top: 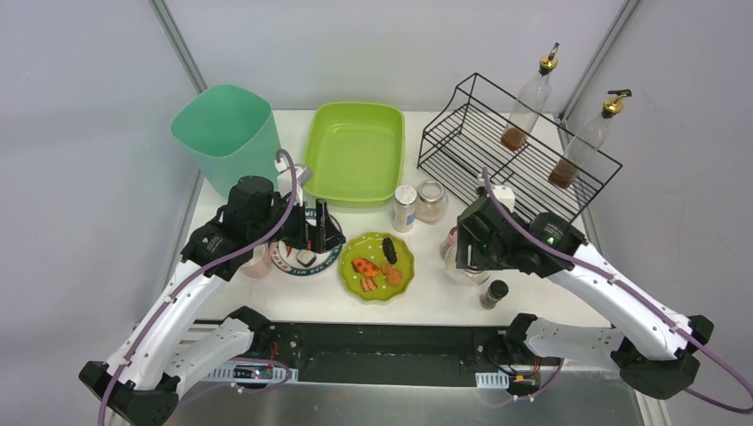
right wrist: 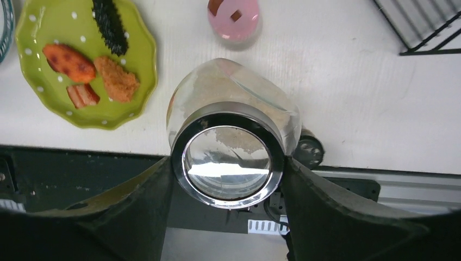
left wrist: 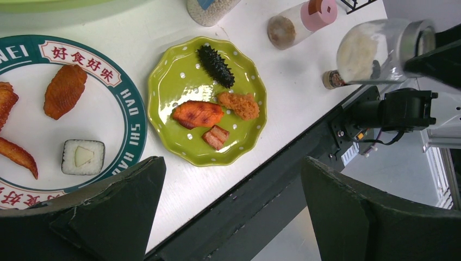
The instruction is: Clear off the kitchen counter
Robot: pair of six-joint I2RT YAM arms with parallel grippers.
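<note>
The right gripper (right wrist: 227, 163) is clamped on a glass jar (right wrist: 234, 103), its fingers pressed against both sides of the shiny chrome lid. The jar is tilted, holds pale powder, and is just right of the scalloped green plate (top: 377, 266). That glossy, white-dotted plate sits on the matte white kitchen counter (top: 432, 297), near its black front rail. It carries a bumpy black sea cucumber (left wrist: 216, 65), an orange glazed fillet (left wrist: 198, 113), a crumbed piece (left wrist: 240, 105) and a striped pork slice (left wrist: 216, 136).

Left of the green plate, the left gripper (left wrist: 232, 163) hangs with its jaws spread wide and nothing between them. It is over a round teal-rimmed plate (left wrist: 136, 109) that bears a rice roll (left wrist: 82, 156) and fried wings (left wrist: 64, 90).

Behind the green plate is a smooth lime-green tub (top: 355, 151). To its right rear, a black wire rack (top: 497, 169) holds two clear bottles (top: 531, 102) with brown liquid at the bottom. A pink-lidded jar (right wrist: 234, 19) with brown contents stands to the right of the green plate.
</note>
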